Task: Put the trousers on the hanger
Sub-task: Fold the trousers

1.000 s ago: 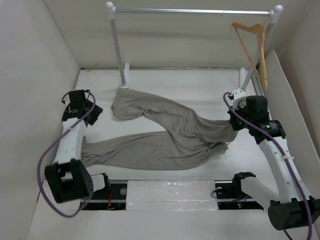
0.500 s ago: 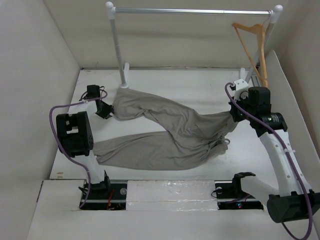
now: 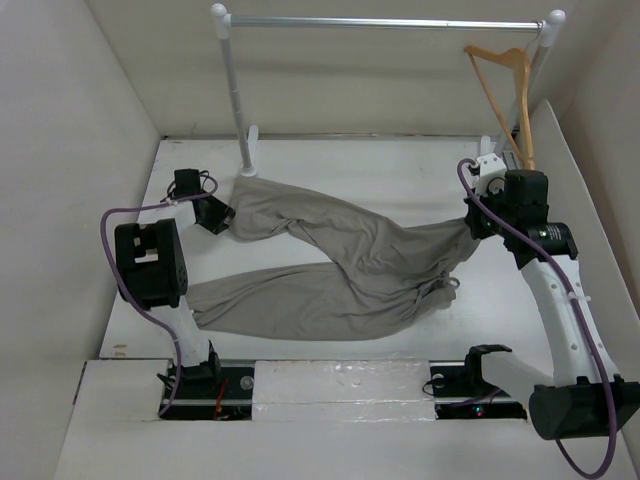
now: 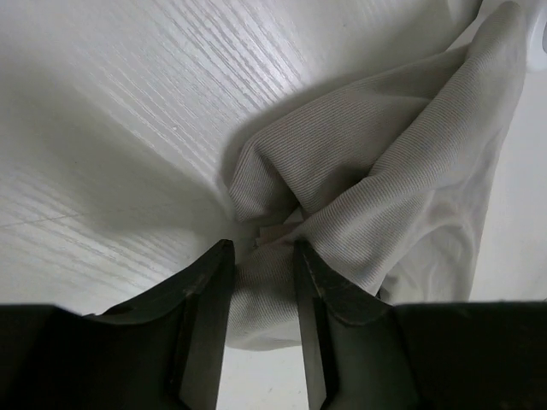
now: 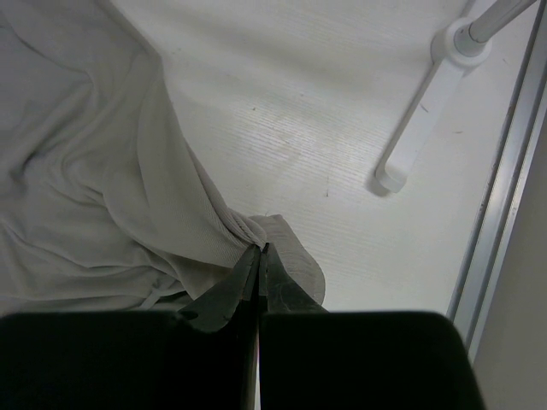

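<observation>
Top external view shows the left gripper has swung in to the far hem of the trousers lying on the table, jaws apart around it (not yet pinching), while the right gripper clamps the waist near the hanger, so a left-hand pinch looks close.

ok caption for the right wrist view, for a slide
Right gripper shut on a fold of the trousers, white rail foot beyond.
</observation>
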Robot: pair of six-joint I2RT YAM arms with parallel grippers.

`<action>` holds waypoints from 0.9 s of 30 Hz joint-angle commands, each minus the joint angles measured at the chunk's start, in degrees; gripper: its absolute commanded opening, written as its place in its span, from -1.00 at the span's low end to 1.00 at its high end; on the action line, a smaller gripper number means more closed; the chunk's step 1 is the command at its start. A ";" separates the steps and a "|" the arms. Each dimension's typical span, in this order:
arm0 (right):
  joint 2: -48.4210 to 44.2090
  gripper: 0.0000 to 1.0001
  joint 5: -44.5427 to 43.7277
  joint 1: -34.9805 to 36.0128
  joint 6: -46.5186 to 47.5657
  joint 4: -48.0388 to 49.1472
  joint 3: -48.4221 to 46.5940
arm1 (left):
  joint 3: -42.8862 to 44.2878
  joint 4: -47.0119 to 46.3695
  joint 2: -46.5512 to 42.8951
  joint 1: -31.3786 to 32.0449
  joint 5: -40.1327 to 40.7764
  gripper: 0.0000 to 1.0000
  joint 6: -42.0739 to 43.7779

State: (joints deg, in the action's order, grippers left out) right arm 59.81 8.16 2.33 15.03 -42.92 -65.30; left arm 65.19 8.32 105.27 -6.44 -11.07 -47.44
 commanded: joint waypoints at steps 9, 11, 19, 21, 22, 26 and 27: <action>-0.92 -1.00 2.12 -0.22 -0.26 4.77 0.43 | -2.17 -1.46 -6.30 0.28 -3.52 -1.00 -1.95; -1.19 -1.00 3.17 -0.22 -0.17 5.12 0.87 | -3.04 -0.85 -12.85 0.28 -0.82 -1.00 -2.57; -1.54 -1.00 6.78 1.72 -0.79 5.30 -0.44 | 9.43 10.74 -26.79 -2.53 10.37 -1.00 0.42; -2.15 -1.00 7.74 2.32 -1.05 5.30 -0.27 | 15.47 13.64 -29.42 -2.53 15.19 -1.00 1.73; -2.33 -1.00 8.01 2.33 -1.14 5.30 -0.18 | 17.41 15.74 -30.03 -2.53 16.33 -1.00 2.26; -2.60 -1.00 6.17 2.33 -1.58 5.47 0.52 | 24.62 17.97 -30.66 -2.53 19.59 -1.00 6.21; -2.42 -1.00 5.47 2.33 -1.49 5.04 0.26 | 25.42 17.96 -29.87 -2.53 19.42 -1.00 9.00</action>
State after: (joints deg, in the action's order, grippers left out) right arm 58.43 14.33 4.47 14.13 -41.50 -64.31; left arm 88.18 21.91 74.65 -8.75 3.97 -44.21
